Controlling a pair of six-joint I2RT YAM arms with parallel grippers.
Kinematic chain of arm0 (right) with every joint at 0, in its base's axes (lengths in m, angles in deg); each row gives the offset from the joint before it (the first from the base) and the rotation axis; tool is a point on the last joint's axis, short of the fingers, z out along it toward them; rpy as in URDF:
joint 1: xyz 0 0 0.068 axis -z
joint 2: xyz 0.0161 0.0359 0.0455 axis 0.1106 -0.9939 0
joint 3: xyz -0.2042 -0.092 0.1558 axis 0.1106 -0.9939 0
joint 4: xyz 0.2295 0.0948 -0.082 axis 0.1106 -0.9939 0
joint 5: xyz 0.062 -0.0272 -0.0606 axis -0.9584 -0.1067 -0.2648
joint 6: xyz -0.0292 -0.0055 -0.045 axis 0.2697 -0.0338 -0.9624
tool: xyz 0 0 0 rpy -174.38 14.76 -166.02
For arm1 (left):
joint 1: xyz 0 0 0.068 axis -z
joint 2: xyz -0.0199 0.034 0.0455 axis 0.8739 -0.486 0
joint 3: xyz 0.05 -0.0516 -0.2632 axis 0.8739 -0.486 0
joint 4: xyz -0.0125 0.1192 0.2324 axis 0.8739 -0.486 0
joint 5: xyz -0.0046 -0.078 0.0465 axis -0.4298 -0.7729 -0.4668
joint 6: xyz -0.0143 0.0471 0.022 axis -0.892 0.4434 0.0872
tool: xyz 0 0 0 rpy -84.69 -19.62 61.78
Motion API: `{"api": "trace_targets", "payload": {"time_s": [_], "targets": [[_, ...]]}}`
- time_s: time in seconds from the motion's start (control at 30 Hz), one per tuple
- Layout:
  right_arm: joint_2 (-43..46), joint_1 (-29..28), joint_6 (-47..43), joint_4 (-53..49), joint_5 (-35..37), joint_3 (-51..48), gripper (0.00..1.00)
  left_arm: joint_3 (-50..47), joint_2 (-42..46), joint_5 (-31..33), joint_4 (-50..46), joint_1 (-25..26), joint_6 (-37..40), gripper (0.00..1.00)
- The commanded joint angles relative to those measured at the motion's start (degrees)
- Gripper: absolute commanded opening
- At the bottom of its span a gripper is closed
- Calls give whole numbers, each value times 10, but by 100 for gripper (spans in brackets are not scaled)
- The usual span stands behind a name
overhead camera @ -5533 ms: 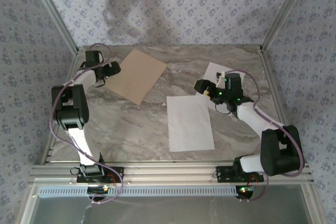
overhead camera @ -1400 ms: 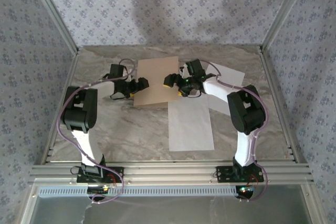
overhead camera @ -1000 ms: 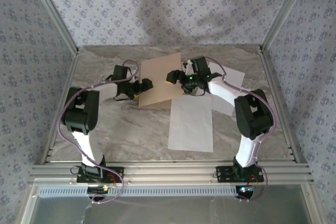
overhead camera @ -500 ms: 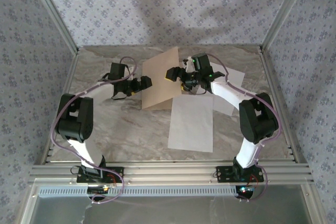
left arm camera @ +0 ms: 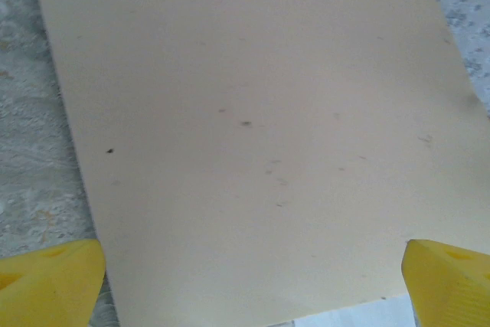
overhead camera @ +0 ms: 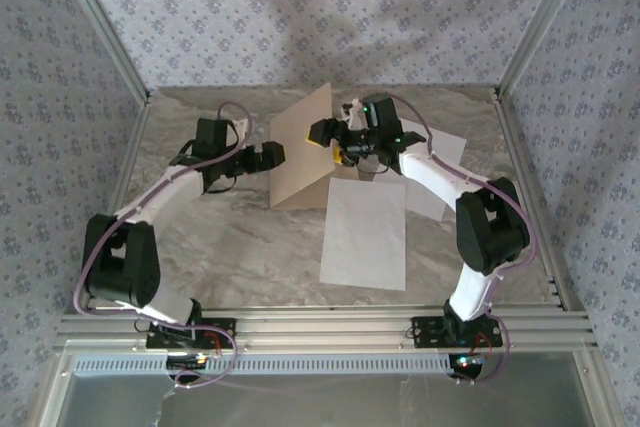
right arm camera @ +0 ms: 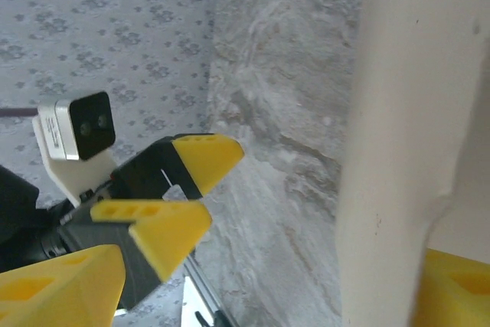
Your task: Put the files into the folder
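Two of mine: right end effector [overhead camera: 330, 144], wide, astride the folder's [overhead camera: 300, 152] raised cover — likely propping it open; left end effector [overhead camera: 272, 155], wide, facing that cover as a stop. Files [overhead camera: 365, 232] — flat on the table [overhead camera: 240, 237] beside the folder, not yet in.

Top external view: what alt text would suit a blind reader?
A flat tan cardboard folder stands tilted up mid-table between the left gripper and right gripper of two white robot arms. Two white paper sheets lie flat on the grey marbled table, one near, one beneath the right arm.
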Motion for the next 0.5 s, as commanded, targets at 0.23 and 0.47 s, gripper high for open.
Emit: {"api": "trace_targets", "payload": {"time_s": [0.23,0.47], "targets": [[-34,-31,59,68,-31,78,87,-69,117,16,40,39,58,99],[-69,-54,76,76,-31,128,87,-101,174,39,58,77,105,99]]}}
